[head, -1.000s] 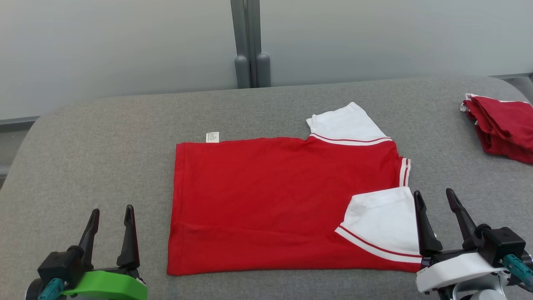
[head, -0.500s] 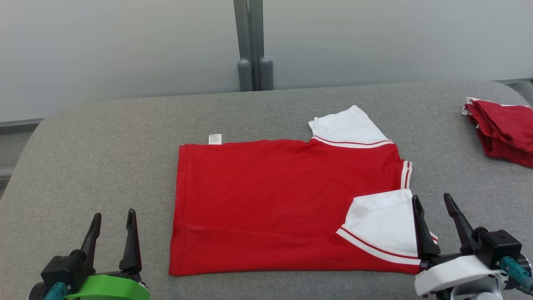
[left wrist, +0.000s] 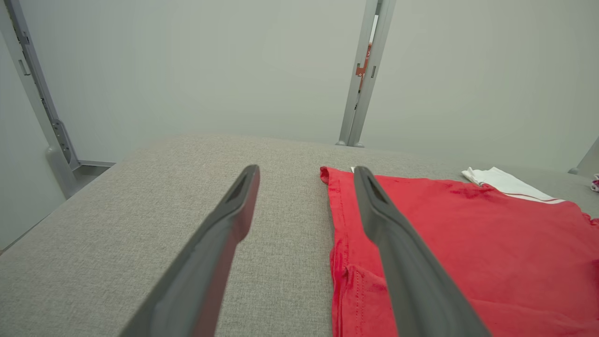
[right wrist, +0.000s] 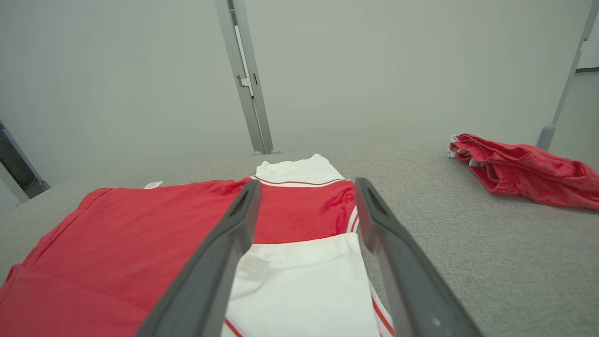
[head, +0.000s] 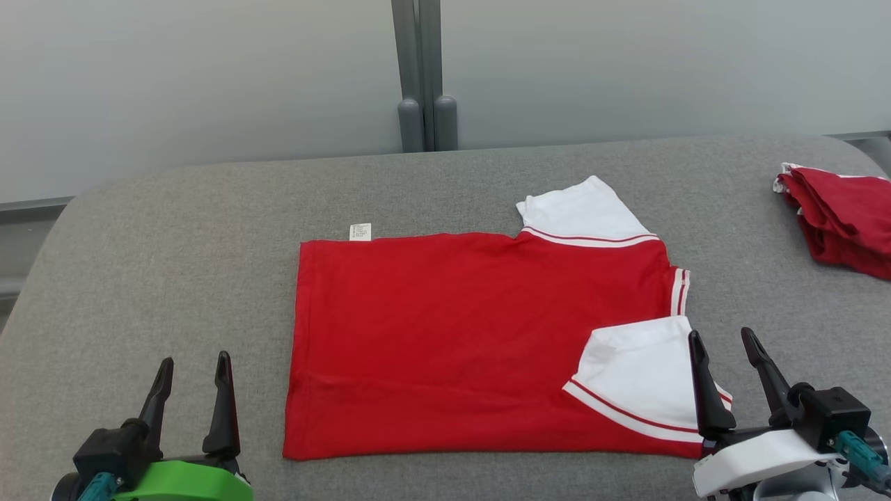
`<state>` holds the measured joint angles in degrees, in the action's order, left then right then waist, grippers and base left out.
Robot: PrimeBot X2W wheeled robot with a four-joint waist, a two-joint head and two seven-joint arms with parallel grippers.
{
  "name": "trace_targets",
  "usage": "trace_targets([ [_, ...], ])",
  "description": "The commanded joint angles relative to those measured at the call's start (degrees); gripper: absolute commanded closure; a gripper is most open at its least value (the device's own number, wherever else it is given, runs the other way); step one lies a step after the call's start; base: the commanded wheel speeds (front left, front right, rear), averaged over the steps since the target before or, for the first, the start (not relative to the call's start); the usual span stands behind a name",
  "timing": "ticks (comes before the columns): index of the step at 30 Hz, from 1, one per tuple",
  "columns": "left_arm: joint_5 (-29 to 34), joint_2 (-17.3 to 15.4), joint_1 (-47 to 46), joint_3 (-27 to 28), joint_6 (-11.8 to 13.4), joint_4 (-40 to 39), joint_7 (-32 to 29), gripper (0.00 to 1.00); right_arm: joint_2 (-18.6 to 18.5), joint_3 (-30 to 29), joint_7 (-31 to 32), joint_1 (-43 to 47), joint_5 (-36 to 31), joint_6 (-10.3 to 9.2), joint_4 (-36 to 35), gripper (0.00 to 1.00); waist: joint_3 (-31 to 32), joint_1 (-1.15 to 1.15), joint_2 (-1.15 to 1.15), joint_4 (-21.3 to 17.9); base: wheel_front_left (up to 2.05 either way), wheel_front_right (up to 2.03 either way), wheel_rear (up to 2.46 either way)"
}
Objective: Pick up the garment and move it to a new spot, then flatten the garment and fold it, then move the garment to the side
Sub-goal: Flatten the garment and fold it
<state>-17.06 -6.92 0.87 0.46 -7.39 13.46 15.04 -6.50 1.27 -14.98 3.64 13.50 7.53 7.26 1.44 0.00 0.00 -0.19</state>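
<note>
The shirt [head: 473, 334] lies flat in the middle of the table [head: 174, 243]. Its near sleeve [head: 640, 376] is folded onto the red body, and the sleeve's outer corner is hidden behind a finger of the right gripper [head: 720, 335]. A red pile [head: 842, 216] at the far right is cut off by the frame edge. The print on the label [head: 360, 232] is too small to read. The left gripper [head: 194, 360] stands just left of the hem. Both have their jaws wide apart and hold nothing. Against a second ago the whole view has shifted slightly — the camera's move — and the shirt lies unchanged, with the grippers a touch lower in frame.
</note>
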Motion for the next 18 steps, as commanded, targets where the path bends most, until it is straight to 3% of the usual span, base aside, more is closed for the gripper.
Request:
trace_targets([
  [1, 0.49, -0.37, 0.44, 0.01, -0.13, 0.36, 0.15, 0.00, 0.00, -0.18, -0.26, 0.31, 0.19, -0.10, 0.25, 0.00, -0.11, 0.00, 0.00, 0.00, 0.00, 0.00, 0.00],
  [10, 0.88, -2.53, -5.94, -1.43, -0.14, 2.15, 0.15, 0.00, -1.77, -0.62, -0.26, -5.28, 0.30, -0.10, 2.42, 0.00, -2.08, 0.00, 0.00, -0.30, 0.00, 0.00, 0.00],
  [18, -0.25, -5.30, -19.76, -5.99, -0.08, 6.46, -1.29, 0.00, -5.25, 0.83, 1.12, -17.79, -0.09, -0.10, 7.30, 0.00, -8.44, 0.00, 0.00, -0.01, 0.00, 0.00, 0.00],
])
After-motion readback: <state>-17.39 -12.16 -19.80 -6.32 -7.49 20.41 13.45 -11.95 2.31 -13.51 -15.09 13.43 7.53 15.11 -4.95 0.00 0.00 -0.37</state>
